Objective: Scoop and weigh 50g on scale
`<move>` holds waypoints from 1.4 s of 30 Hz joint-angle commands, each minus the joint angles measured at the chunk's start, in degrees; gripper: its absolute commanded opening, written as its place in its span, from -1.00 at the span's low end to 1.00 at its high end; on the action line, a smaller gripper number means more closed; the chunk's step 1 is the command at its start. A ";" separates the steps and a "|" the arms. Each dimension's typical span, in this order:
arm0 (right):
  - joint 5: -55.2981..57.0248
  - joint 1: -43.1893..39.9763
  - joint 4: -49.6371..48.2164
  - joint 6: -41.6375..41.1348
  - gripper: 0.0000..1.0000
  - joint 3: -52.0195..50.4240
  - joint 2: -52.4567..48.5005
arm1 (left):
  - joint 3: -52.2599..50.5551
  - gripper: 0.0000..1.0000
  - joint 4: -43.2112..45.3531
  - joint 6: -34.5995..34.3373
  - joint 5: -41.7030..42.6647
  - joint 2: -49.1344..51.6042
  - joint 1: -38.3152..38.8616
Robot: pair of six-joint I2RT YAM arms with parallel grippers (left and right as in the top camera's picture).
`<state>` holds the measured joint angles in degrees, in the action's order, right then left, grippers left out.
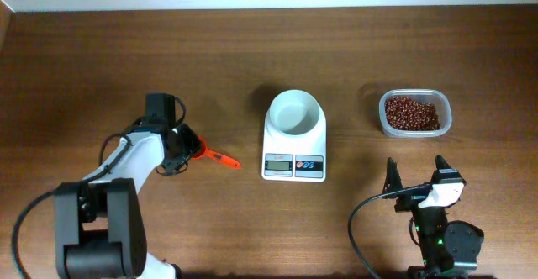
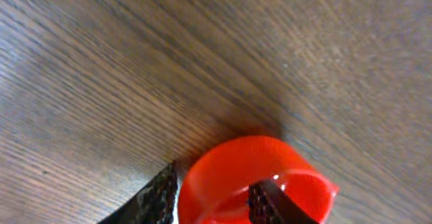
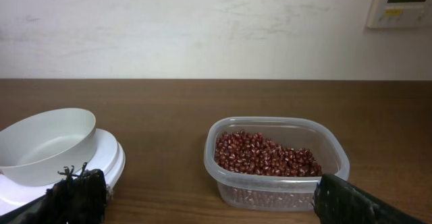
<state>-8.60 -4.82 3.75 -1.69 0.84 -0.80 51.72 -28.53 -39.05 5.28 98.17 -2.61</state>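
Left gripper (image 1: 183,144) is straddling the cup wall of the scoop (image 1: 210,155), perhaps pinching, I cannot tell; handle is pointing toward the scale (image 1: 294,149); beans (image 1: 412,113) are lying nearer the wide-spread right gripper (image 1: 416,171)

One scale (image 1: 294,168), one scoop (image 1: 210,155), one tub (image 1: 414,134) of beans (image 1: 412,113).

Table (image 1: 252,52): brown wood, fine darker grain running in streaks
Scale (image 1: 294,147): white
Bowl (image 1: 294,113): plain white
Display (image 1: 278,165): grey
Buttons (image 1: 309,165): blue
Beans (image 1: 412,113): dark red-brown with pale flecks
Tub (image 3: 341,160): clear
Scoop (image 2: 229,170): glossy orange-red
Left gripper (image 2: 212,207): black fingers, one pad with a dotted texture
Right gripper (image 3: 216,200): black fingers
Left arm (image 1: 139,157): white and black
Wall (image 3: 202,28): off-white, faint smudges
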 commanded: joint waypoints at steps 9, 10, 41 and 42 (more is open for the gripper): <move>0.28 -0.07 -0.11 -0.28 0.98 -0.52 0.59 | 0.94 -1.00 0.63 -0.37 0.20 2.27 -0.20; 0.28 -0.07 -0.13 -0.28 0.98 -0.52 0.59 | 0.94 -1.00 0.66 -0.37 1.38 2.12 -0.20; -9.11 -0.07 -0.79 -40.68 0.98 -0.52 0.59 | 1.05 -1.00 -0.81 -0.37 27.96 -5.01 -6.62; -11.80 -0.07 -0.83 -47.36 0.98 -0.52 0.59 | 1.05 -1.00 -0.81 -0.37 27.93 -5.01 -6.62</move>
<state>-12.62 -4.82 3.11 -20.23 0.84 -0.80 52.47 -29.30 -39.31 32.62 94.37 -9.04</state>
